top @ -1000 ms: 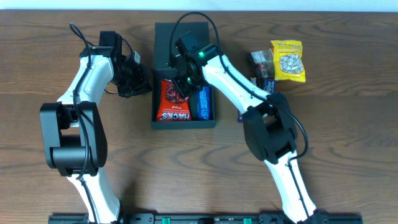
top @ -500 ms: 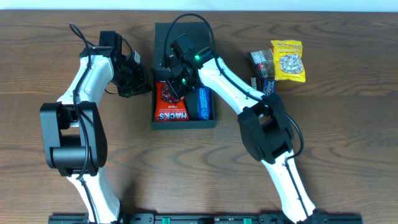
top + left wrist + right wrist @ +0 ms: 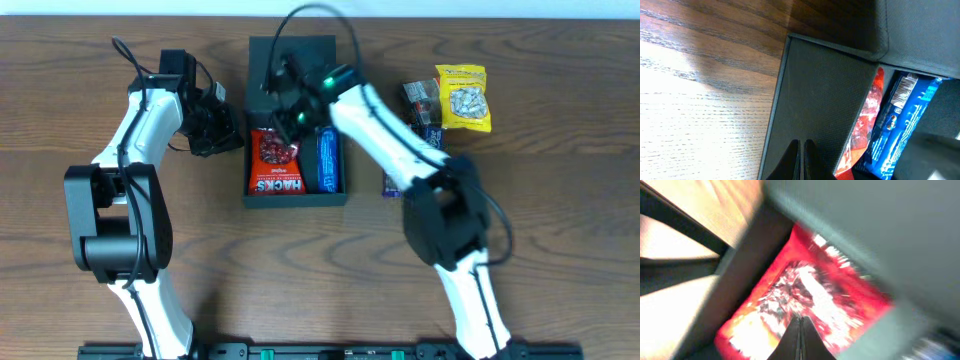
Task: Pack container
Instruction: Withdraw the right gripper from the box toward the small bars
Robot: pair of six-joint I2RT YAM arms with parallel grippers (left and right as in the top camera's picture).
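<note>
Two arms reach over a wooden table (image 3: 560,230), where the dark container (image 3: 310,55) lies open at the far middle.
Inside it, a red packet (image 3: 277,165) lies beside a smaller blue packet (image 3: 328,160), and a yellow packet (image 3: 462,97) sits well apart. The right gripper (image 3: 290,118) hangs over the red packet with its fingers together. The left gripper (image 3: 215,125), fingers likewise closed, is just beside the container's left wall.
</note>
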